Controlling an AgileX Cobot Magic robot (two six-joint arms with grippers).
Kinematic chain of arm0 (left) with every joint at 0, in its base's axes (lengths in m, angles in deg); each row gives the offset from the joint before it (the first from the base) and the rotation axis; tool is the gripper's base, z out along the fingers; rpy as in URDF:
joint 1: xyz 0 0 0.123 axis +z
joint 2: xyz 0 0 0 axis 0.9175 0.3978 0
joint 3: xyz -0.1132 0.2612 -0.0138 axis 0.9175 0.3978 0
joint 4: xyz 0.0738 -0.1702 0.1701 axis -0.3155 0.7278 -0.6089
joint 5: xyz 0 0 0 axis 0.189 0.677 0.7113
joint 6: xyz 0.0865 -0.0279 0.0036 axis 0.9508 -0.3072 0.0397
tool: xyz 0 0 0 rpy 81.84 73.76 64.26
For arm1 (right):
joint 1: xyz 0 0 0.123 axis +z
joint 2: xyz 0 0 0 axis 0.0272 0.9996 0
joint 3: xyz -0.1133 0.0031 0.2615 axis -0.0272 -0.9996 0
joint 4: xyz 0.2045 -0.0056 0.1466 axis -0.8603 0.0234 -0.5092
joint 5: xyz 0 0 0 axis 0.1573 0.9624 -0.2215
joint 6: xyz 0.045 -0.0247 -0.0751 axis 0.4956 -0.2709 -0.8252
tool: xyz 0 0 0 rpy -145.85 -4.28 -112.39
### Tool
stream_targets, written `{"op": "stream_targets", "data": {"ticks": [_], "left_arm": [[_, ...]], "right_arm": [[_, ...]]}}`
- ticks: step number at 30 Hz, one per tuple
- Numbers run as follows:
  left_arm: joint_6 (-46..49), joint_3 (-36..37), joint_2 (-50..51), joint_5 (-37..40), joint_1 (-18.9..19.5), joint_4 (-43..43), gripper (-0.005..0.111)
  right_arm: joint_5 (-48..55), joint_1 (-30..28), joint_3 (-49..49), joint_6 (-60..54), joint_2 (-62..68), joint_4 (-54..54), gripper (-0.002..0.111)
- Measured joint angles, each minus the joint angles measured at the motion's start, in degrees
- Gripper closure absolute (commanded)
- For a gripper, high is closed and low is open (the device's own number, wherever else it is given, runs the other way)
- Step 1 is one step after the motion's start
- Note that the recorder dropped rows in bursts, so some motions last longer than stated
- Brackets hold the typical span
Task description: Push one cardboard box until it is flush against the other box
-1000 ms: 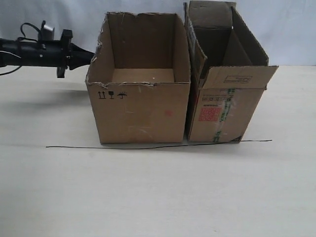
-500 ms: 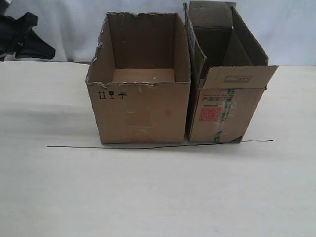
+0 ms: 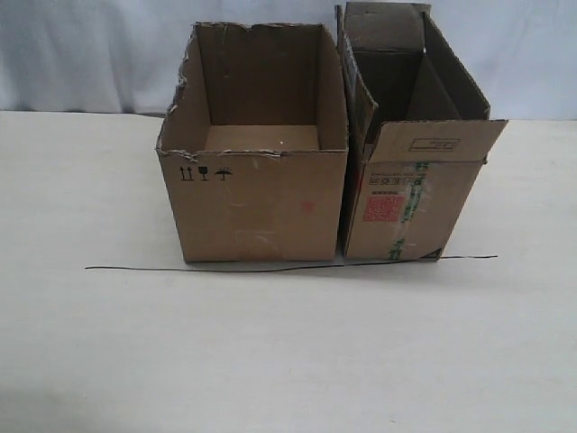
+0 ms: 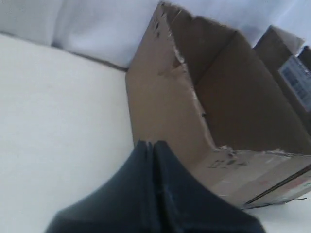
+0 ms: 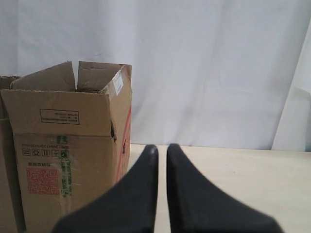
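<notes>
The wide cardboard box (image 3: 257, 203) with the torn rim stands on the table, its right side against the other box (image 3: 406, 198), the taller carton with a red label and upright flaps. No gap shows between them at the base. Neither arm appears in the exterior view. In the left wrist view my left gripper (image 4: 150, 143) is shut and empty, held off the wide box's (image 4: 160, 107) left side. My right gripper (image 5: 162, 148) is shut with only a thin slit between its fingers, empty, and lies to the right of the taller carton (image 5: 63, 160).
A thin black line (image 3: 288, 266) runs across the pale table (image 3: 288, 361) just in front of both boxes. A white cloth backdrop (image 3: 90, 54) hangs behind the table.
The left arm, which was at the wide box's upper left rim, has pulled away to the left and left the exterior view. Both boxes stay where they were.
</notes>
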Motion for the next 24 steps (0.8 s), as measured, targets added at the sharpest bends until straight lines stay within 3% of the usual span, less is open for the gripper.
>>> {"op": "stream_targets", "data": {"ticks": [3, 8, 24], "left_arm": [[1.5, 3.8, -9.0, -1.4, -3.4, -0.7, 0.107], [-0.7, 5.6, -15.6, 1.9, -8.9, -5.8, 0.107], [-3.9, 5.6, -20.2, 3.1, -9.8, -9.6, 0.107]], "right_arm": [[0.0, 0.0, 0.0, 0.0, 0.0, 0.0, 0.103], [0.0, 0.0, 0.0, 0.0, 0.0, 0.0, 0.103], [0.0, 0.0, 0.0, 0.0, 0.0, 0.0, 0.103]]}}
